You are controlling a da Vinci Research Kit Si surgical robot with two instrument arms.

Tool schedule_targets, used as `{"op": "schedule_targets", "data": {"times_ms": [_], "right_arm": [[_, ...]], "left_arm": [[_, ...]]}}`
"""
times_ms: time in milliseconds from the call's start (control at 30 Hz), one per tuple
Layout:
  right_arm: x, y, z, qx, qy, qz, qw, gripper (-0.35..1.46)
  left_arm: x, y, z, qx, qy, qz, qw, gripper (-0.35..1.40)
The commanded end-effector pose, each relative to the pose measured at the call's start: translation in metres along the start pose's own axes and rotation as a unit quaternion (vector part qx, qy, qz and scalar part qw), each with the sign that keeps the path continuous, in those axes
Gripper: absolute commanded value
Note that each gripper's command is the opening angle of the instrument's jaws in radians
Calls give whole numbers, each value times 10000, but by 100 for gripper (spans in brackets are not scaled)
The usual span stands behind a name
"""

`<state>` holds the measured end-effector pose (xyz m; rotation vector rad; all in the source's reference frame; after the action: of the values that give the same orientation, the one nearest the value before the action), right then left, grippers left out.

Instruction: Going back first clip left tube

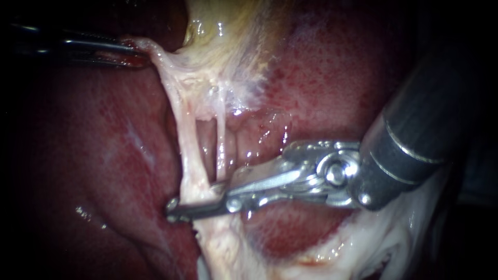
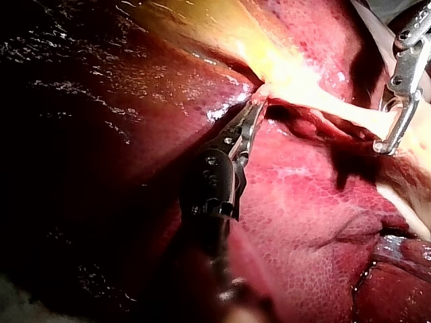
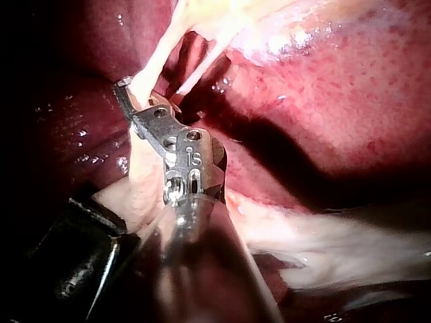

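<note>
Nearest the endoscope, the right instrument point(image 1: 194, 199) was seen entering from the right, its dark shaft thick in the foreground and its metal jaws pointed toward the view's left. A gap was shown between the jaws, and the left tube point(image 1: 185, 150) was placed between them, low on its length, so they were parted rather than clenched. The left tube was stretched taut. Its long axis was set nearly upright in the endoscope view, with the upper end leaned a little leftward toward the gallbladder point(image 1: 223, 41) and the lower end merged into pale tissue point(image 1: 218, 243) below the jaws. The jaws were laid across it almost at a right angle. Just beside it, on its right, a thinner right tube point(image 1: 222, 145) was seen running nearly parallel, with a narrow gap between the two. Farther back, the left instrument point(image 1: 136, 52) was seen coming in from the upper left, its jaws closed on the pale lower edge of the gallbladder. Behind everything, the red liver point(image 1: 93, 150) was spread.
</note>
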<state>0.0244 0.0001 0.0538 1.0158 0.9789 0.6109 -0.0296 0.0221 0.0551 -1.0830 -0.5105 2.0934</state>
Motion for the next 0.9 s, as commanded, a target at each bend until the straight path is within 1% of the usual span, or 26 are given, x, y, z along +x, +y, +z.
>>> {"op": "schedule_targets", "data": {"times_ms": [33, 67, 167, 267, 367, 467, 500, 567, 667, 767, 867, 900], "right_arm": [[-1, 2, 1, 37, -27, -1, 10000, -33], [-1, 3, 2, 32, -26, -3, 10000, -17], [-7, 12, 6, 13, -29, -23, 10000, 9], [-16, 24, 10, -98, 28, -51, 9999, 28], [-20, 37, 12, -249, 124, -118, 9995, 41], [-20, 48, 8, -493, 271, -461, 9973, 48], [-21, 50, 6, -586, 317, -624, 9958, 49], [-22, 52, 1, -778, 420, -763, 9932, 49], [-26, 51, -8, -959, 483, -1041, 9887, 50], [-31, 47, -20, -1049, 478, -1390, 9836, 50], [-32, 42, -39, -1142, 467, -1787, 9762, 50], [-31, 39, -47, -1173, 456, -1959, 9725, 50]], "left_arm": [[0, 0, 0, -9, 0, 1, 10000, -35], [0, 0, 0, -10, 0, 2, 10000, -35], [0, 0, 0, -9, 0, 2, 10000, -35], [0, 0, 0, -8, 0, 3, 10000, -35], [-1, 0, 0, -23, -3, 4, 10000, -35], [-1, 0, 0, -24, -3, 5, 10000, -35], [-1, 0, -1, -25, -3, 6, 10000, -35], [-2, 0, -2, -27, -3, 7, 10000, -35], [-2, 0, -2, -28, -4, 8, 10000, -35], [-3, 0, -4, -32, -5, 10, 10000, -35], [-4, -1, -5, -35, -6, -17, 10000, -35], [-4, -1, -5, -36, -6, -17, 10000, -35]]}}
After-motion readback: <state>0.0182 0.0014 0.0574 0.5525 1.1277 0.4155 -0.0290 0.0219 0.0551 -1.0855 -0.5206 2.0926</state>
